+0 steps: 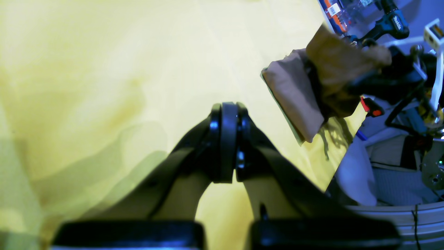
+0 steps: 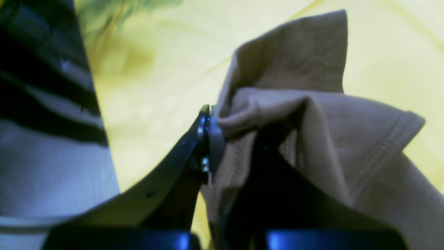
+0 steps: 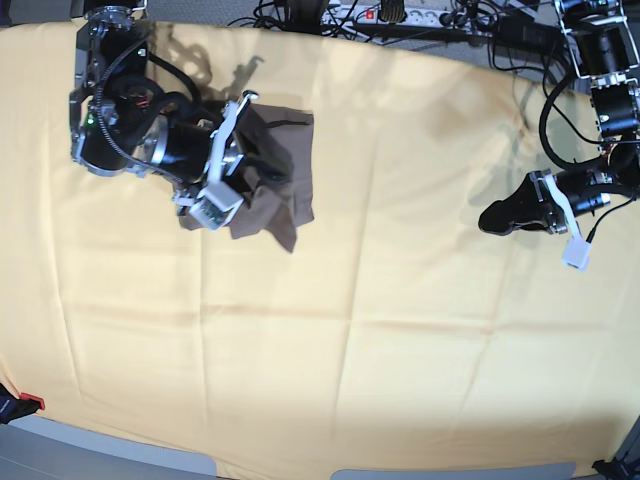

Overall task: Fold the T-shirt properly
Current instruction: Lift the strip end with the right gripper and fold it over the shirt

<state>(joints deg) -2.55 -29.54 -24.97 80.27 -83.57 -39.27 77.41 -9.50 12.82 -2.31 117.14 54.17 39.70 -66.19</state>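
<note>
The T-shirt (image 3: 280, 170), bunched and partly folded, lies at the far corner of the yellow-clothed tabletop (image 3: 350, 330), clamped in the right claw (image 2: 222, 135), while the left claw (image 1: 229, 142) hangs clenched and empty, well apart.

We saw the yellow-draped worktop (image 3: 330, 330) lying bare across its middle and near side, so a claw could pass there freely. The bunched T-shirt (image 3: 285, 165) and the right claw (image 2: 222, 139) clamped on it blocked the far corner. The left claw (image 3: 497, 217), pressed together, hung over the opposite edge, cables (image 3: 400, 25) lining the far rim.
</note>
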